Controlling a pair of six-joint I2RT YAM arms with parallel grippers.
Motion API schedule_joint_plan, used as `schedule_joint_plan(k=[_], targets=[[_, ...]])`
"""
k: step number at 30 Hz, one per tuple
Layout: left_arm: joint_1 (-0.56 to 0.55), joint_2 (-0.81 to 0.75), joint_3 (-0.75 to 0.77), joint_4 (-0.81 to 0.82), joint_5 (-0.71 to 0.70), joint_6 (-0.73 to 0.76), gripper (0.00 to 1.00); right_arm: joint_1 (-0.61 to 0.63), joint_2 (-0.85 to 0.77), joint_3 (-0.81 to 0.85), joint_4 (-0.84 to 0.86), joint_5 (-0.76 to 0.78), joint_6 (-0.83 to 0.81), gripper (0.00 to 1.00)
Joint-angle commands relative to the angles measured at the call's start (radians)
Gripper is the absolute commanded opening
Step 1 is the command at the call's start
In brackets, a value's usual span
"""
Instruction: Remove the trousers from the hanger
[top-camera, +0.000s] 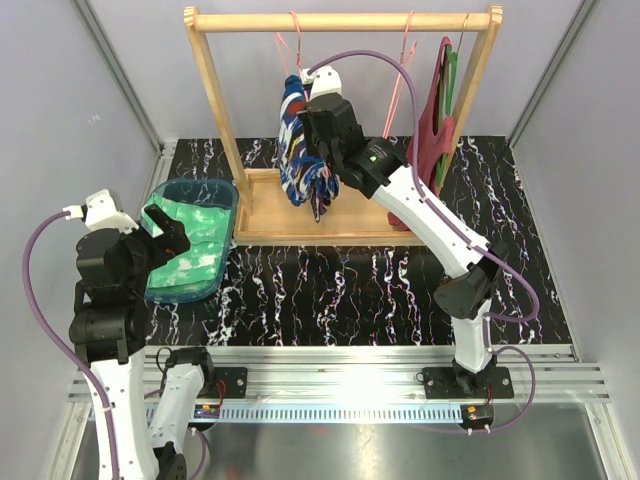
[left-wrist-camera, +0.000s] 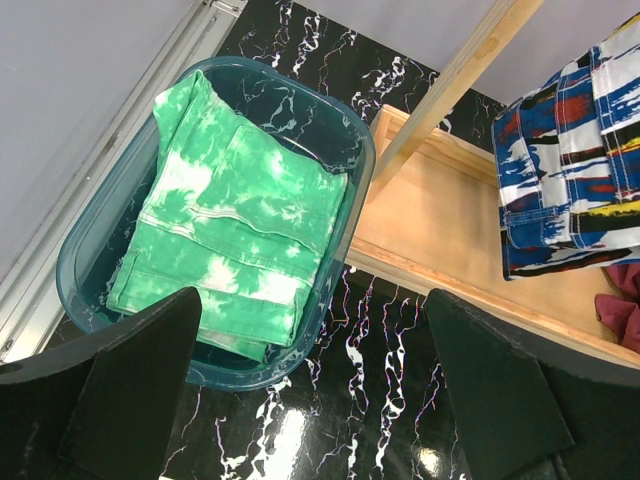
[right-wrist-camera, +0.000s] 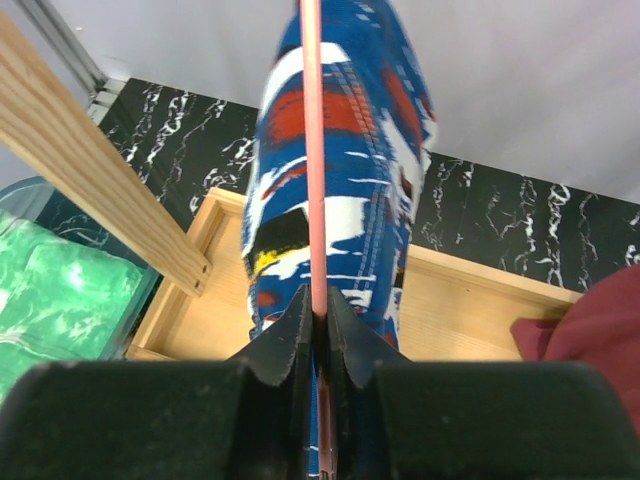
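Right, we see the right gripper (right-wrist-camera: 317, 305) pinched shut on the thin bar of the pink hanger (right-wrist-camera: 312, 150), with the dark blue patterned trousers (right-wrist-camera: 350, 170) draped over that hanger, which hangs from the wooden rack (top-camera: 340, 20). The mint green trousers (left-wrist-camera: 235, 230) lie folded inside the teal bin (left-wrist-camera: 85, 265) on the marbled table (top-camera: 350, 290), just left of the rack. We have the left gripper (left-wrist-camera: 310, 310) hovering over the bin's left side, jaws wide apart, holding nothing.

green trousers (left-wrist-camera: 230, 230) folded in tub (top-camera: 200, 185), blue patterned trousers (top-camera: 300, 160) draped over hanger (right-wrist-camera: 312, 150).
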Motion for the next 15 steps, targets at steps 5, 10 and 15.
schedule_joint_plan(k=[5, 10, 15], targets=[[-0.008, -0.001, 0.001, 0.04, 0.032, 0.023, 0.99, -0.002, -0.048, -0.032, 0.079, -0.026, -0.01, 0.17], [-0.015, 0.002, 0.004, 0.04, 0.029, 0.026, 0.99, -0.009, -0.064, -0.088, 0.114, -0.037, 0.0, 0.24], [-0.021, 0.002, 0.002, 0.04, 0.023, 0.028, 0.99, -0.009, -0.07, -0.098, 0.125, -0.026, 0.002, 0.14]])
